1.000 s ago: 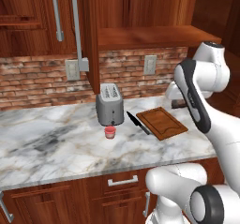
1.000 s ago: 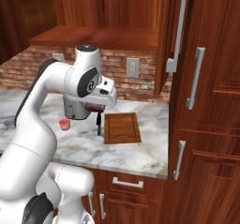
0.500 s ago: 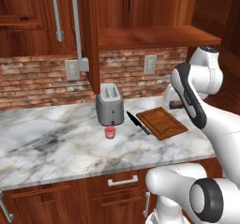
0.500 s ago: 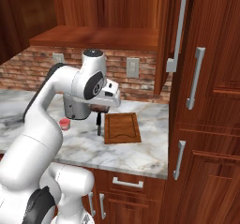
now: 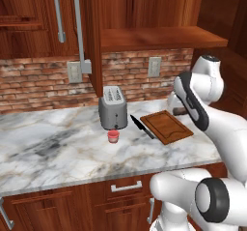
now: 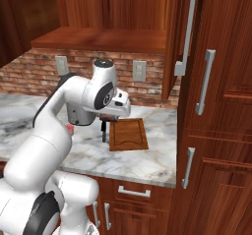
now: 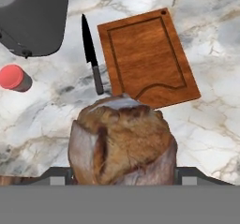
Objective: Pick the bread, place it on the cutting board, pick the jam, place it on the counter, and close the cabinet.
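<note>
**Bread held above the counter, board just ahead**

We start with the counter (image 5: 58, 148), the broad white marble top that carries everything. Above it the cabinet (image 5: 94, 36) stands with a door swung open, its edge facing us in the left base view. On the marble sit the toaster (image 5: 113, 108), then the cutting board (image 7: 147, 56), bare and lying flat, with a black knife (image 7: 91, 54) just beside its long edge. The jam (image 7: 15, 78) already stands on the counter near the toaster, apart from the board.

Closest to us is the bread (image 7: 122, 145), which fills the lower middle of the hand view. We judge the gripper (image 7: 123, 171) to be clamped on it, since the bun sits right at the hand with the marble well below; the fingers show on either side of the bun.

The step in hand, as we read it, is setting the bread on the board. To do it well we should carry the bun forward until the board's middle lies under it, keeping away from the knife side, then lower until the bun rests flat before letting go. Releasing high risks the round bun rolling off the grooved rim.
</note>
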